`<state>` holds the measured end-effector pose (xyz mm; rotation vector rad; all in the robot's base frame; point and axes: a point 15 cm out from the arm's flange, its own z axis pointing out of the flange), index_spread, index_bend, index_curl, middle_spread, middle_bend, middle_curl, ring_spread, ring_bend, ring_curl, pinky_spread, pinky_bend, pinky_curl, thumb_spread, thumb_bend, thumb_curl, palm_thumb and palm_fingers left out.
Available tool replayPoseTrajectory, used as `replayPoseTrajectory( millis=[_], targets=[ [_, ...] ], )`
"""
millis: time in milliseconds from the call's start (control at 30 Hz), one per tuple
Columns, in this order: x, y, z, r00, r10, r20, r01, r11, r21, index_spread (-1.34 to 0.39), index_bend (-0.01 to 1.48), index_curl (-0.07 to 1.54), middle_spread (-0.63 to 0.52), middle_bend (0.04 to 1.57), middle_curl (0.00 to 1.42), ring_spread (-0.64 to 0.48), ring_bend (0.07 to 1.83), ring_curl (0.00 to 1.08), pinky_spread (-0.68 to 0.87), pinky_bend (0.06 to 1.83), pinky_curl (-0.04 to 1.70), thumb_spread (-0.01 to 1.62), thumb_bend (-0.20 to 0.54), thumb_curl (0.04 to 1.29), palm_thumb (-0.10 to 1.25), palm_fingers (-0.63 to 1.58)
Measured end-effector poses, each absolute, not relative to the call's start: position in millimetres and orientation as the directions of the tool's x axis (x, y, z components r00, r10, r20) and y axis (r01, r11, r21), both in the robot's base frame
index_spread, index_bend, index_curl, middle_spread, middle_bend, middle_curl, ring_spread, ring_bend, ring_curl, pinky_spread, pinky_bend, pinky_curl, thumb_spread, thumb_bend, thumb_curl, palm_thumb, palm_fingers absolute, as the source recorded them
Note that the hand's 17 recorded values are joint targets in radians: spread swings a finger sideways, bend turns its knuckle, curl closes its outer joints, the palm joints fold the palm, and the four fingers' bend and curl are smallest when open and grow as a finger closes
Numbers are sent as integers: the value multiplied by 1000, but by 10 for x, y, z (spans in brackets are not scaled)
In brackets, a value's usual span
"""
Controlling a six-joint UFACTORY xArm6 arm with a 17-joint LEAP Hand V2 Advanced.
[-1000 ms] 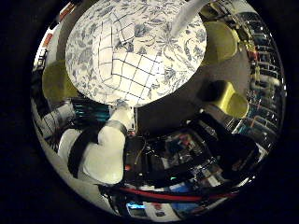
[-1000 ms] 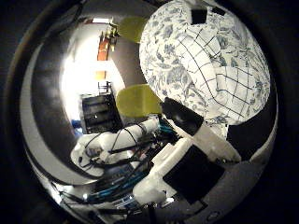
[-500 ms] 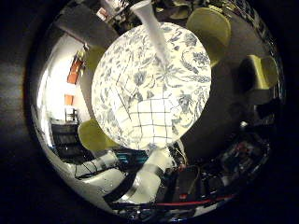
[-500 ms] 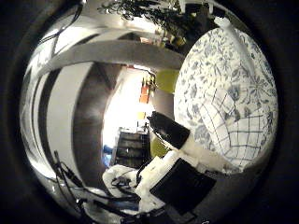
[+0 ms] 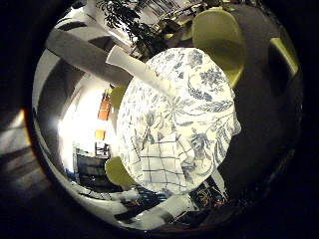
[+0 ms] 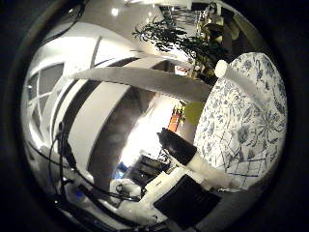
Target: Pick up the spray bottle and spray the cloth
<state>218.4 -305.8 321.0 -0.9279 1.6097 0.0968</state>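
Observation:
A round table with a flowered cover (image 5: 194, 100) fills the middle of the little finger side view. A white checked cloth (image 5: 164, 174) lies flat on it near one edge. A slim white thing (image 5: 135, 62), perhaps the spray bottle, stands near the middle of the table; it also shows in the thumb side view (image 6: 227, 71). My right hand (image 6: 188, 188) is near the table. Its white and black fingers (image 6: 179, 147) reach out relaxed with nothing between them. White parts of the hand show at the edge of the little finger side view (image 5: 164, 211).
Yellow-green chairs (image 5: 214, 40) stand around the table on a dark floor. A large leafy plant (image 6: 183, 34) stands behind the table. A pale wall and a bright doorway (image 6: 145, 145) lie beyond.
The whole picture has swung round in both views, so the camera has turned and drawn back from the table. The cloth and the slim white thing stay where they were on the table.

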Motion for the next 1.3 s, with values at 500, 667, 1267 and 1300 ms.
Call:
replayPoseTrajectory(
  millis=[500, 667, 1267, 1300],
  targets=[
    [2446, -3446, 2631, -15, -497, -868, -619, 687, -382, -172, 153, 272, 132, 252, 354, 208, 395, 254, 405, 444, 294, 1031, -25, 309, 540, 133],
    [2742, -3497, 2560, -4, -497, -868, -621, 681, -387, -166, 149, 270, 133, 263, 356, 207, 397, 255, 404, 438, 294, 1026, -24, 311, 556, 139],
    [3668, -3310, 2193, -13, -494, -869, -684, 638, -352, -151, 153, 268, 134, 283, 356, 209, 417, 261, 394, 427, 291, 1031, -25, 316, 575, 157],
    [3709, -3307, 2181, -14, -493, -870, -689, 635, -348, -151, 153, 268, 134, 282, 356, 209, 417, 261, 394, 427, 291, 1031, -25, 315, 575, 158]
  ],
)
